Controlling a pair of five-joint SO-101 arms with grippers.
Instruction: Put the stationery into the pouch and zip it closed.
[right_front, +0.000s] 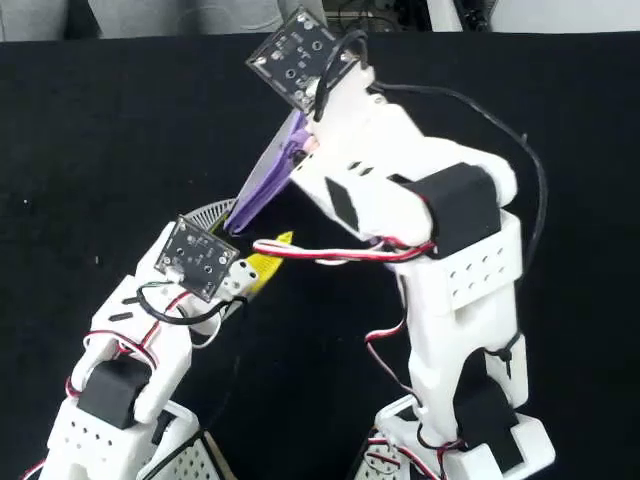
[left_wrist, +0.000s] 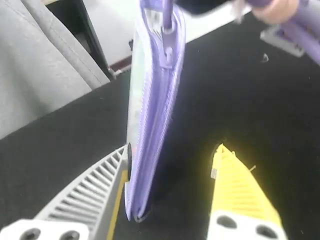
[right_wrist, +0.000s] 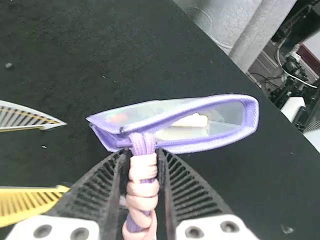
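Observation:
My right gripper (right_front: 300, 150) holds the purple pouch (right_front: 262, 175) up off the black table. In the right wrist view its black fingers (right_wrist: 100, 185) are shut on the pouch's purple and pink pull cord (right_wrist: 141, 185). The pouch (right_wrist: 200, 112) has a clear side, and a white item (right_wrist: 192, 122) shows inside it. It hangs slanted, lower end toward my left gripper (right_front: 245, 238). That gripper (left_wrist: 172, 155) is open, and the pouch (left_wrist: 155, 110) hangs between its white finger (left_wrist: 95, 190) and its yellow finger (left_wrist: 240, 190), close beside the white one.
A black cloth (right_front: 100, 150) covers the table. The right arm's base (right_front: 470, 420) and the left arm's base (right_front: 110, 420) stand at the near edge, with red and black cables (right_front: 330, 252) between them. Grey furniture (left_wrist: 45, 65) lies beyond the table.

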